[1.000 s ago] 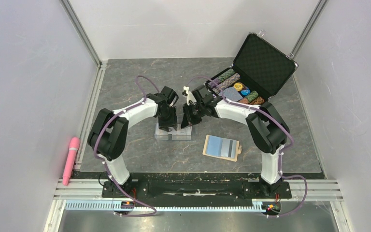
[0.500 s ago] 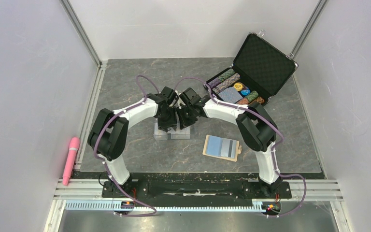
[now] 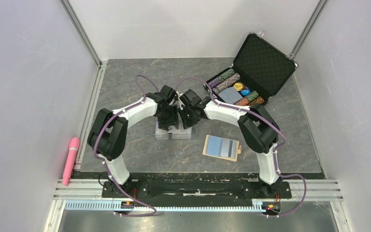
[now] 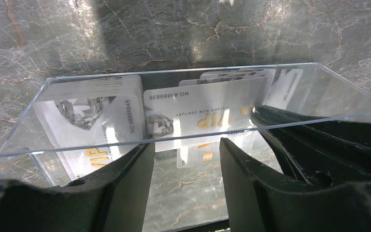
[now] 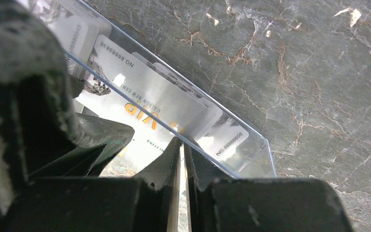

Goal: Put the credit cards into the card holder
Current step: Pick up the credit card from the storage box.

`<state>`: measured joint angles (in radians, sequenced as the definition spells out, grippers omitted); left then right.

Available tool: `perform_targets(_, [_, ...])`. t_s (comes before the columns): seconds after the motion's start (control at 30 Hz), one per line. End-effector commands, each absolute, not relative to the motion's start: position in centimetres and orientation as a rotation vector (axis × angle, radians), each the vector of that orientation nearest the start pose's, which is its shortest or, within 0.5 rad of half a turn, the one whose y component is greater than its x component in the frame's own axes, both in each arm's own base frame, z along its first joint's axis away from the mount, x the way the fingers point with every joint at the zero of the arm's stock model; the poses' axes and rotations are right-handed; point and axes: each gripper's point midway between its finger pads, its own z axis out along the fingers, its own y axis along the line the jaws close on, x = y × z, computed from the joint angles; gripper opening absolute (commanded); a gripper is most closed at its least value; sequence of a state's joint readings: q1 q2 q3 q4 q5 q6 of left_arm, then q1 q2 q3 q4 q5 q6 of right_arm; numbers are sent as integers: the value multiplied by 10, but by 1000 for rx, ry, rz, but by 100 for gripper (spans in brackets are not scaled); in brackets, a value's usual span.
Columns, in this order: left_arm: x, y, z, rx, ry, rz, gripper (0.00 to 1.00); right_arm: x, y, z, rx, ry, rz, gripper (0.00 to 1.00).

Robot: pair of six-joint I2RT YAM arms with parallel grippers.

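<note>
A clear plastic box (image 3: 174, 134) in the middle of the table holds the credit cards (image 4: 96, 106), a silvery stack with gold VIP lettering. One credit card (image 4: 207, 108) leans up from the stack. My right gripper (image 5: 181, 142) is shut on its edge, and a pale strip shows between the jaws. Just inside the box's near wall, my left gripper (image 4: 186, 159) is open with nothing between its fingers. Both grippers meet over the box, the left (image 3: 168, 121) beside the right (image 3: 186, 118). The card holder (image 3: 221, 147) lies open to the right, blue lining up.
An open black poker-chip case (image 3: 251, 72) stands at the back right. A pink object (image 3: 71, 159) lies off the mat at the left. Grey walls enclose the table on three sides.
My right gripper has turned and moved down a little beside the left gripper, and its jaws have stayed shut. The left jaws have widened.
</note>
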<state>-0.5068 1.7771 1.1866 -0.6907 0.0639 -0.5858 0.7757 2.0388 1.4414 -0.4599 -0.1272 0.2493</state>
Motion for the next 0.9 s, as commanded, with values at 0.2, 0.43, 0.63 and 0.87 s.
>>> perform_targets(0.2, [306, -182, 53, -89, 2822, -180, 63, 280, 295, -7, -844, 2753, 279, 8])
perform_targets(0.43, [309, -175, 55, -52, 2807, -120, 64, 278, 293, -8, -849, 2757, 279, 7])
perform_targets(0.63, [308, -168, 61, -49, 2769, -75, 64, 277, 294, -10, -859, 2763, 288, 6])
perform_targets(0.87, [313, -182, 73, -69, 2699, -213, 63, 276, 296, -10, -864, 2764, 307, 6])
